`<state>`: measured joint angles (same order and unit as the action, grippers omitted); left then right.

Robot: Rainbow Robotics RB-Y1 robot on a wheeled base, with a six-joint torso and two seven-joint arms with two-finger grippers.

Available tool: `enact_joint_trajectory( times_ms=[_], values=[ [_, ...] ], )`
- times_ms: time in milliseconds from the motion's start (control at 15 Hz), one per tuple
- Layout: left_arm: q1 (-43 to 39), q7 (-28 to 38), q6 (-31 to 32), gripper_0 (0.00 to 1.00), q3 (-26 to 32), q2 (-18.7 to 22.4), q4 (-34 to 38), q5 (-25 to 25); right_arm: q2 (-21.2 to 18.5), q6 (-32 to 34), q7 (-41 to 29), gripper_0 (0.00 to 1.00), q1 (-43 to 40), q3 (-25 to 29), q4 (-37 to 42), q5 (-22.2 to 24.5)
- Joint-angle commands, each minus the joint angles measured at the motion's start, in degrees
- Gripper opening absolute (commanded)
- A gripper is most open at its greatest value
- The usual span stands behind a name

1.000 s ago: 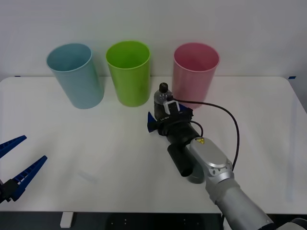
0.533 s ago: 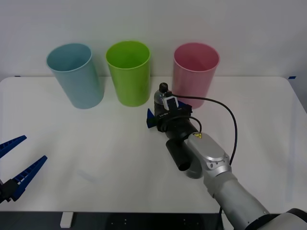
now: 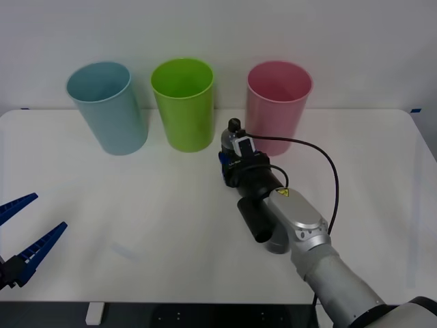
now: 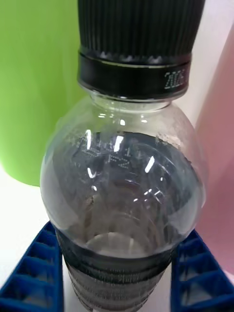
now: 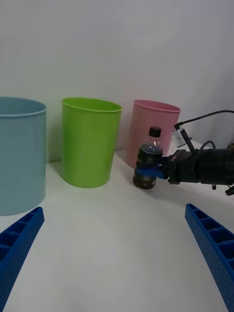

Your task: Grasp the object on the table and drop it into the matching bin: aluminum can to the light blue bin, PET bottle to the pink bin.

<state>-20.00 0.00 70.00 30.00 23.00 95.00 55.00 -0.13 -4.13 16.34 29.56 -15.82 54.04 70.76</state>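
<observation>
Front view: right gripper (image 3: 230, 158) is clamped on the PET bottle (image 3: 232, 134), upright on the surface (image 3: 136, 205) beside the pink bin (image 3: 278, 102). Left gripper (image 3: 27, 236) sits spread apart near the surface's edge. Right wrist: blue fingers (image 4: 36, 273) hug the bottle's label.

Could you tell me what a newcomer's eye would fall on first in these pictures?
Three tall bins along the table's far edge: light blue bin, green bin, pink bin. Just before the pink one, the right claw closes on a small bottle. The left claw waits open near the front-left corner.
</observation>
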Motion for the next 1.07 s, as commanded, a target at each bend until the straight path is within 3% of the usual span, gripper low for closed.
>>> enact_joint_trajectory(
  times_ms=[67,333,1067],
  values=[
    [0.00,0.00,0.00,1.00,0.00,0.00,0.00,0.00,-0.58,0.79,-0.08,0.00,-0.03,0.00,0.01,-0.01],
    [0.00,0.00,0.00,1.00,0.00,0.00,0.00,0.00,-1.81,1.67,-0.34,0.00,-1.09,0.00,2.38,-0.09],
    [0.00,0.00,0.00,1.00,0.00,0.00,0.00,0.00,-9.89,6.85,-5.44,0.00,-13.83,-0.09,22.33,-2.29]
  ],
)
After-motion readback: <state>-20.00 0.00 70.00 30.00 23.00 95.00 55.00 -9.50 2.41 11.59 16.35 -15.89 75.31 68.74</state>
